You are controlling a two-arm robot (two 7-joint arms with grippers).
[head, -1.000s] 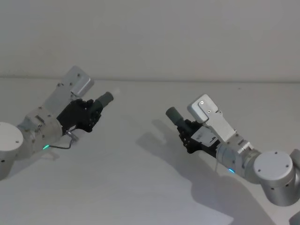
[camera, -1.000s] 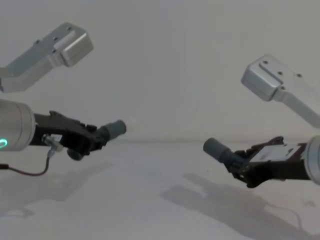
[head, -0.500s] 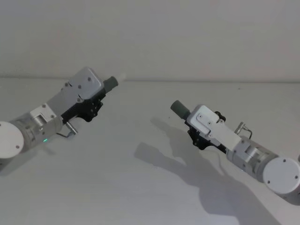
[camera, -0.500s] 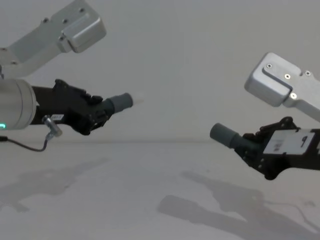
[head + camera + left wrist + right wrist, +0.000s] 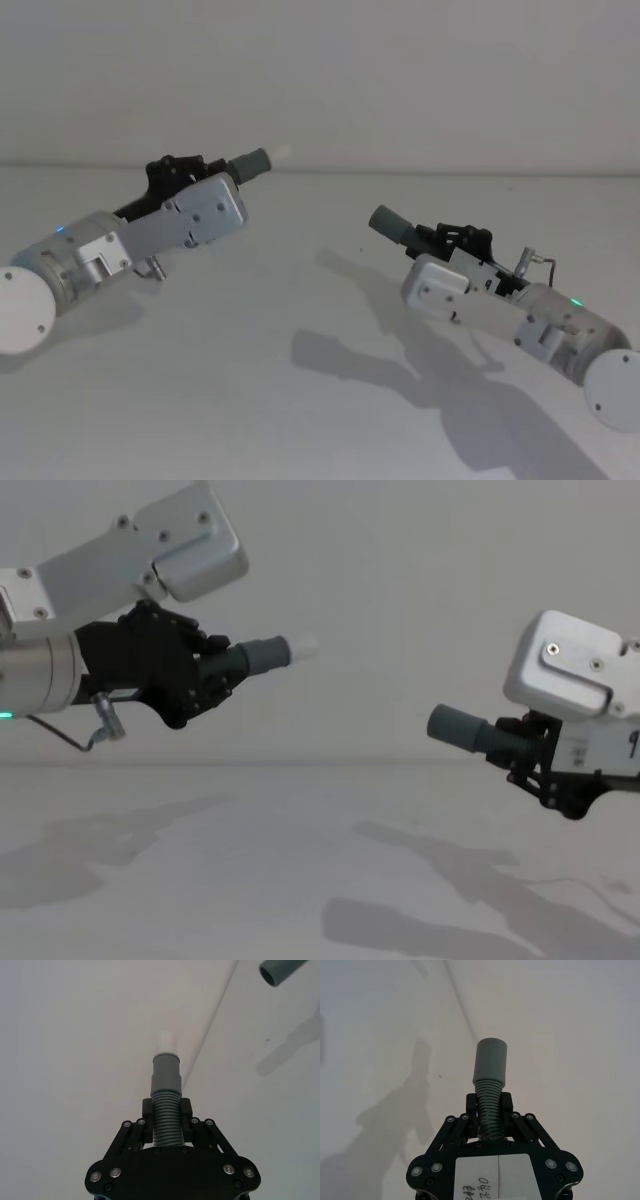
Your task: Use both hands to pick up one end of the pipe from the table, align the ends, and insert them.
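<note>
Misalignment is my worry: my left claw (image 5: 166,1117) is clamped on one hose (image 5: 166,1102), its white tip (image 5: 166,1041) high over the table (image 5: 250,400); my right claw (image 5: 489,1107) is clamped on the other hose (image 5: 488,1091), its cuff (image 5: 490,1060) lower over the table and well apart. Pushed off-axis, the tip could jam against the cuff, or a soft hose could buckle

Ribbed grey hose pc (image 5: 250,658) w/ whitish tip (image 5: 303,646) in L hand (image 5: 166,1111), plain-cuffed pc (image 5: 458,729) in R hand (image 5: 489,1105); roughly facing, well apart.

Head high, looking down; chest low, level; wrist cameras close; table (image 5: 200,420) shared.
</note>
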